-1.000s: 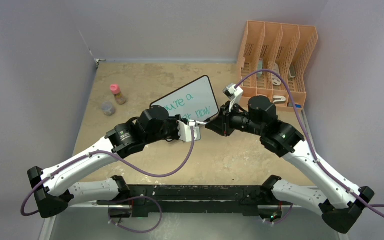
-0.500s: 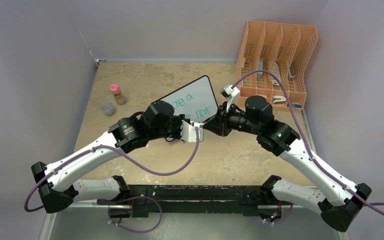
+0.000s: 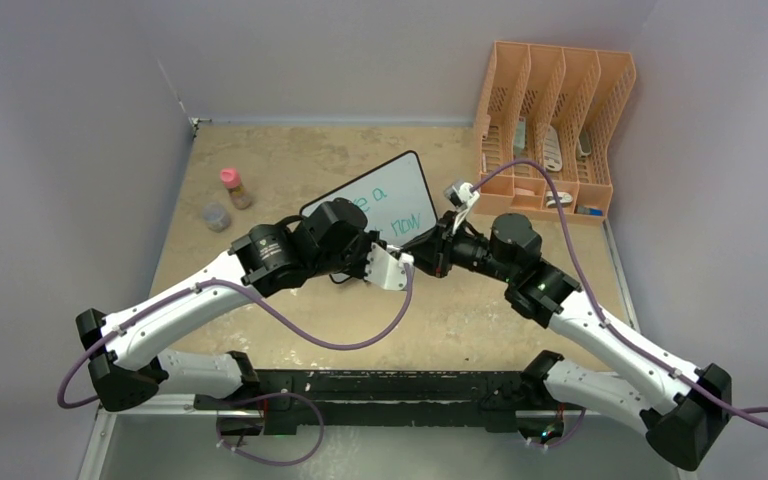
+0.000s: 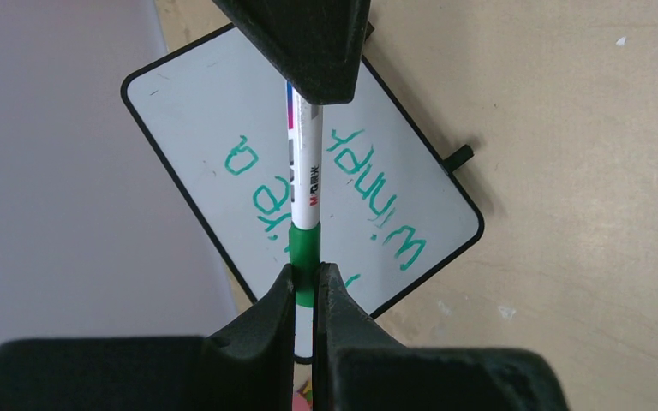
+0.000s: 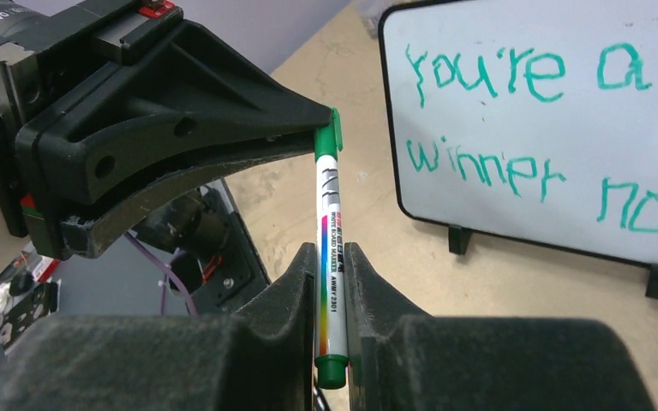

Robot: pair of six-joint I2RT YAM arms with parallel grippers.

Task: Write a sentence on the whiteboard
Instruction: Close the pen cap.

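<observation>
Left hand (image 4: 307, 278) clamps the marker's (image 4: 307, 184) cap (image 4: 306, 248), right hand (image 5: 332, 257) its barrel (image 5: 329, 214); a skewed move could slip it free, smearing the sentence (image 5: 467, 167).

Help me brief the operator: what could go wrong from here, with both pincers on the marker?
1. The left pincer grips only the green cap while the right pincer holds the marker by its barrel; an off-axis move could twist it loose.
2. Both work close to the whiteboard; a swing might smear the sentence or tip the board.
</observation>
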